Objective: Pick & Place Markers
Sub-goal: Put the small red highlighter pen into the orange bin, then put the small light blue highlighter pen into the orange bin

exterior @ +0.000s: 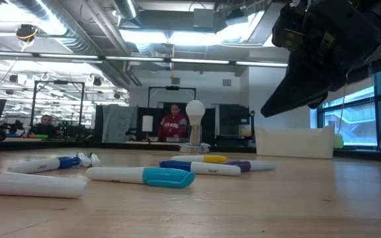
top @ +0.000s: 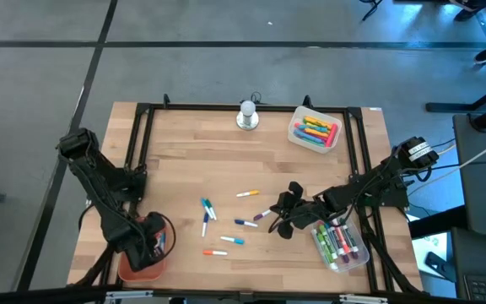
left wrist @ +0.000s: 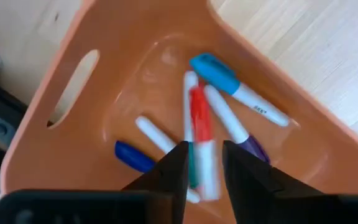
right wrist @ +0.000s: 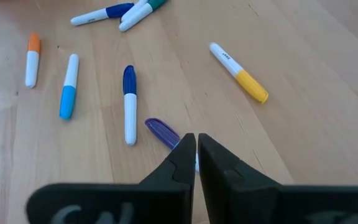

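Observation:
Several markers lie loose on the wooden table's middle: a yellow-capped one (top: 247, 193), a blue-capped one (right wrist: 129, 104), a light-blue one (right wrist: 68, 87), an orange one (right wrist: 32, 59) and a purple one (right wrist: 162, 131). My left gripper (left wrist: 204, 158) points down over the orange bin (left wrist: 73, 93) at the near left corner, open. In the gap between its fingers shows a blurred red-capped marker (left wrist: 201, 130), among several markers lying in the bin. My right gripper (right wrist: 196, 144) hangs shut, slanting down, just above the purple marker and clear of the table (exterior: 273, 106).
A clear bin (top: 315, 131) of bright markers stands at the far right. Another clear bin (top: 340, 245) of markers sits near right, beside my right arm. A silver-white round knob object (top: 248, 115) stands at the far edge. A black frame (top: 226, 108) rims the table. People sit behind (exterior: 172, 125).

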You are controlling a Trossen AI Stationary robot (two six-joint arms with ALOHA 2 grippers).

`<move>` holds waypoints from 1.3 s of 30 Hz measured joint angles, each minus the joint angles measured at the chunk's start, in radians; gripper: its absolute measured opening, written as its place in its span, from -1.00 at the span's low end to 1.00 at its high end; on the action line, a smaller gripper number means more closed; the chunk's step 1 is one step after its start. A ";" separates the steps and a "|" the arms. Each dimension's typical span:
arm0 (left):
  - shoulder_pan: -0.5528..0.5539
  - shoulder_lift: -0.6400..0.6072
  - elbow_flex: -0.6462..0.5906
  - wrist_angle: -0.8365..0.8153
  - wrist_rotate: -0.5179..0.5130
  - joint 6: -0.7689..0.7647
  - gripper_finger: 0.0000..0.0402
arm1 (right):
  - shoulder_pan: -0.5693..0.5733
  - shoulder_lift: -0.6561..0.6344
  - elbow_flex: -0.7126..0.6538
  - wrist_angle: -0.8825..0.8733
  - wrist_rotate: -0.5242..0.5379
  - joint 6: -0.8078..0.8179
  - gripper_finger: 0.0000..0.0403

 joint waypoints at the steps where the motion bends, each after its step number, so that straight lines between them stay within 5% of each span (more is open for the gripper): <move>1: 0.000 0.000 -0.001 -0.001 0.007 0.000 -0.52 | 0.000 0.000 0.000 0.003 0.000 0.000 -0.90; 9: 0.017 -0.019 0.030 -0.073 -0.014 0.010 -0.43 | 0.000 0.000 0.000 0.012 0.001 0.000 -0.90; 19: 0.115 -0.023 0.132 -0.172 -0.348 0.179 -0.62 | -0.024 0.000 0.000 0.019 -0.008 0.000 -0.90; 33: 0.310 0.047 0.016 0.129 -0.660 0.367 -0.72 | -0.024 0.000 0.000 0.012 -0.036 -0.001 -0.90; 39: 0.339 0.146 0.000 0.300 -0.695 0.465 -0.65 | -0.031 0.000 0.000 0.011 -0.035 -0.003 -0.90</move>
